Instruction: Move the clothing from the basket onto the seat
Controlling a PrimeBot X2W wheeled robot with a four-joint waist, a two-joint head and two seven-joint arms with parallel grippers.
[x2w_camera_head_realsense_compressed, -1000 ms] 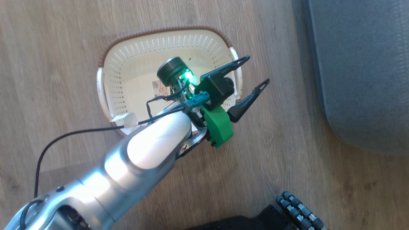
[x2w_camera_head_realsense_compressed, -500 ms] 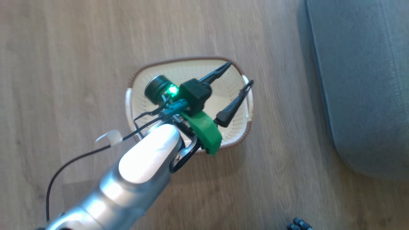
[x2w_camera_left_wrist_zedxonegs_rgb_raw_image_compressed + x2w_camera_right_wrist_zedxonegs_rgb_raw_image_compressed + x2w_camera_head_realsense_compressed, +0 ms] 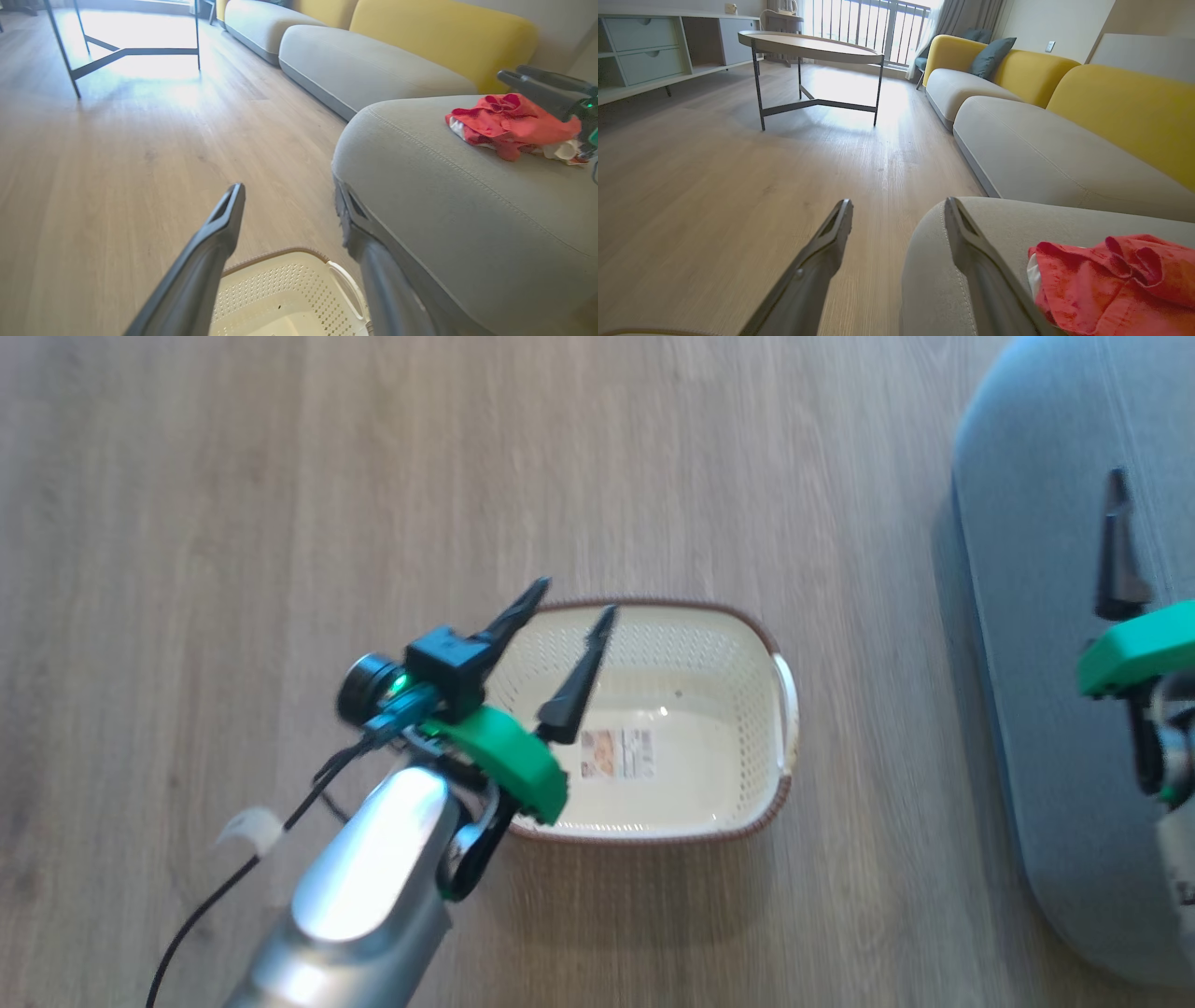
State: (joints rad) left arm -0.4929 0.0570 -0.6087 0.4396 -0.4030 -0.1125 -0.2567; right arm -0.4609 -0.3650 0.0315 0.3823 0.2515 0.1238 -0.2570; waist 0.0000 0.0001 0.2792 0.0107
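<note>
Already the red clothing (image 3: 504, 121) lies in a crumpled heap on the grey seat (image 3: 1027, 616), set back from its rounded corner. Beside the seat, the cream laundry basket (image 3: 709, 649) stands on the wooden floor (image 3: 280, 523), with the label (image 3: 616, 754) on its bottom in plain sight. The left jaws are spread wide over the basket's left end and hold nothing. The right jaws, equally wide and empty, hang over the seat's corner, with the clothing just beside one finger.
</note>
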